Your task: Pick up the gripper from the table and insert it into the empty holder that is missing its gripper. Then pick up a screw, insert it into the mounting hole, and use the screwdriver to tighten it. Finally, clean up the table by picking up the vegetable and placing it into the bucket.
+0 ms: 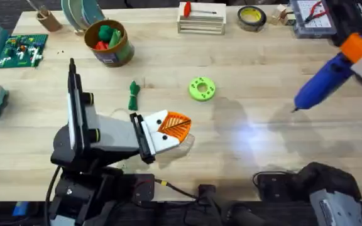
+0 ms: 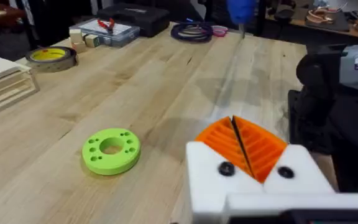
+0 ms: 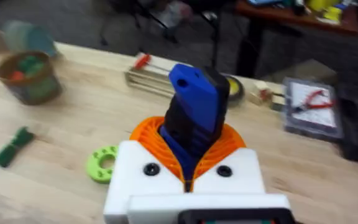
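Left gripper (image 1: 176,127): pads pressed together, nothing held, low over the table (image 1: 244,150); right gripper (image 3: 188,163): clamped on the screwdriver (image 1: 324,81), bit tip near the board, to be kept upright and steady over the mounting hole, which cannot be located. Mid-table: green disc (image 1: 202,88); vegetable (image 1: 134,95) beside the left arm, not yet cleared. Far: bucket (image 1: 110,43), already holding toys, path unobstructed.

**Two black arms, white fingers, orange pads**

The left gripper (image 1: 168,130) has blocky white fingers faced with orange ribbed pads, each white block carrying a dark round screw head. Behind it sits a pale grey wrist housing on black jointed links, with a black cable running off the base. The right gripper (image 3: 188,163) is built alike: white blocks, orange ribs, two dark screws.
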You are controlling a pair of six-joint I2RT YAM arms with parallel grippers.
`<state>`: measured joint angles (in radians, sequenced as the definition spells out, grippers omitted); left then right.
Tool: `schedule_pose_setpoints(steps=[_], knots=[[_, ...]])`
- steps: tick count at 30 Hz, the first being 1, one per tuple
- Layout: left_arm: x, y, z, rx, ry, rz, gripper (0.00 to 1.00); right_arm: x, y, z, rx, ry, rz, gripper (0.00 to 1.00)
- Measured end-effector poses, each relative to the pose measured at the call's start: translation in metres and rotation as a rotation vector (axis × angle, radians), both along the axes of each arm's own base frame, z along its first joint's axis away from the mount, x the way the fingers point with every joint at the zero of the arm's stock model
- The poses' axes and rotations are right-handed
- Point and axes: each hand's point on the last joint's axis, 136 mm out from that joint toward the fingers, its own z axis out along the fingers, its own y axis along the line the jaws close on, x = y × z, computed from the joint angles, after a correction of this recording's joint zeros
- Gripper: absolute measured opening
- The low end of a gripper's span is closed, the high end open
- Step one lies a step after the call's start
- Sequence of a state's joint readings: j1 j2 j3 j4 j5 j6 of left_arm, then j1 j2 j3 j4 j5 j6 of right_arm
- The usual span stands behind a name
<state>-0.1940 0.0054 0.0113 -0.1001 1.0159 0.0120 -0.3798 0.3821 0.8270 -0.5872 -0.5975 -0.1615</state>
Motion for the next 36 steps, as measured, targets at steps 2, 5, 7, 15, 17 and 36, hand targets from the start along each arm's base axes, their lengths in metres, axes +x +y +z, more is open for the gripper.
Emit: schedule_pose_setpoints(steps=[2,5,7,15,17,36], knots=[[0.000,0.000,0.000,0.000,0.000,0.000,0.006,0.001,0.005,-0.003,0.042,-0.019,0.030,0.018],[0.000,0.000,0.000,0.000,0.000,0.001,0.006,0.003,0.011,-0.007,0.106,-0.033,0.065,0.018],[0.000,0.000,0.000,0.000,0.000,0.001,0.006,0.005,0.014,-0.008,0.139,-0.035,0.086,0.018],[0.001,0.000,0.000,0.000,0.000,0.004,0.006,0.007,0.019,0.015,0.141,-0.138,0.135,0.018],[0.001,0.000,0.000,0.000,0.000,0.004,0.006,0.007,0.020,0.021,0.130,-0.164,0.141,0.018],[0.002,0.001,0.000,0.001,-0.002,0.010,0.006,0.051,0.105,0.006,0.138,-0.096,0.534,0.018]])
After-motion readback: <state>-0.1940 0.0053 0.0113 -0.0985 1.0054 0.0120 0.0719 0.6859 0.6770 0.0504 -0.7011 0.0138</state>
